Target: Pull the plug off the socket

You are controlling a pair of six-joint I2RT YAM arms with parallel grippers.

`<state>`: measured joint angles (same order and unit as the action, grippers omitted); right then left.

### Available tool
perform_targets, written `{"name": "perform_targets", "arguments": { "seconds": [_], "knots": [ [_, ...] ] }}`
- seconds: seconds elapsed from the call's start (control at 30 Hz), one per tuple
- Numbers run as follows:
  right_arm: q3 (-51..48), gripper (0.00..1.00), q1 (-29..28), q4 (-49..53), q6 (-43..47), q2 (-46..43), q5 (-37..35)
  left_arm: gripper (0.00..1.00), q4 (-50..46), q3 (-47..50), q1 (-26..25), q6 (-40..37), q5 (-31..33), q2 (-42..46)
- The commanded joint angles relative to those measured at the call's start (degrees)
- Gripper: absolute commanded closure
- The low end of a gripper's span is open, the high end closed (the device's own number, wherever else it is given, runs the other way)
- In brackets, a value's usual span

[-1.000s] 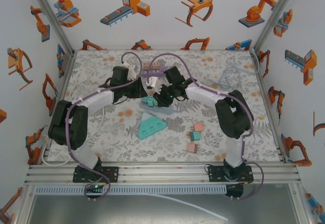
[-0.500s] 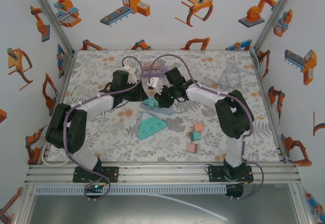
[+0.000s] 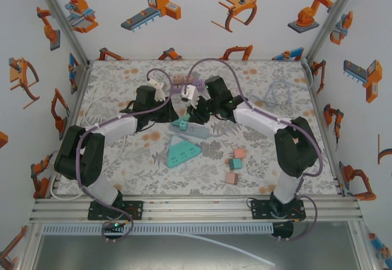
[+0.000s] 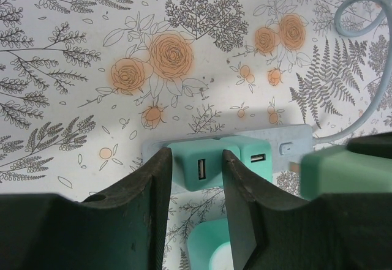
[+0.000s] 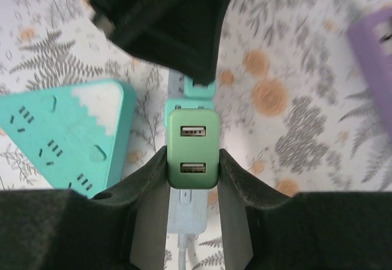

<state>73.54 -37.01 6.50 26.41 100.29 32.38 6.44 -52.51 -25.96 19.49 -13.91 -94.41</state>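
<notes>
Right fingers (image 5: 144, 187) are clenched on the green plug (image 5: 192, 149). I judge it lifted clear of the power strip (image 4: 294, 136), over the middle of the bench (image 3: 263, 80). Left fingers (image 4: 150, 184) straddle the teal adapter (image 4: 197, 165) seated in the strip, part open. The pull looks done to me; only setting the plug down remains.

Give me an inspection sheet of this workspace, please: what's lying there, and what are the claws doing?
Surface: table, floral cloth.
Job's things: green plug, held above the pale strip; a teal plug sits in the strip.
Clutter: triangular socket, pink blocks, purple bar.
Grippers: left gripper part open about the teal plug; right gripper shut on the green plug.
Cables: the strip's pale cord; purple arm cables.
Surroundings: walls with robot cartoons; metal rail in front.
</notes>
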Motion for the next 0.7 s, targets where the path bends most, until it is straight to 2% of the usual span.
{"name": "perform_targets", "arguments": {
  "seconds": [0.0, 0.1, 0.27, 0.47, 0.67],
  "knots": [
    [-1.60, 0.90, -0.25, -3.25, -0.23, -2.00, 1.56, 0.60, -19.77, 5.36, -1.78, -2.54, 4.03, -5.89],
    [-3.42, 0.90, -0.25, -4.85, -4.47, -4.97, 0.02, 0.59, -19.63, 4.71, -1.81, -1.30, 1.94, -4.31],
    [-9.08, 0.89, -0.17, -10.87, -21.30, -12.46, -9.05, 0.53, -18.53, 1.99, -1.71, 1.62, -1.82, -0.70],
    [-12.60, 0.90, 0.41, -4.94, -41.87, -21.99, -20.92, 0.49, -19.33, -4.25, -1.58, 3.43, -5.06, 1.27],
    [-17.28, 0.91, 1.06, 2.26, -59.28, -31.22, -28.47, 0.45, -19.57, -6.47, -1.51, 4.28, -6.78, 7.90]
  ]
}}
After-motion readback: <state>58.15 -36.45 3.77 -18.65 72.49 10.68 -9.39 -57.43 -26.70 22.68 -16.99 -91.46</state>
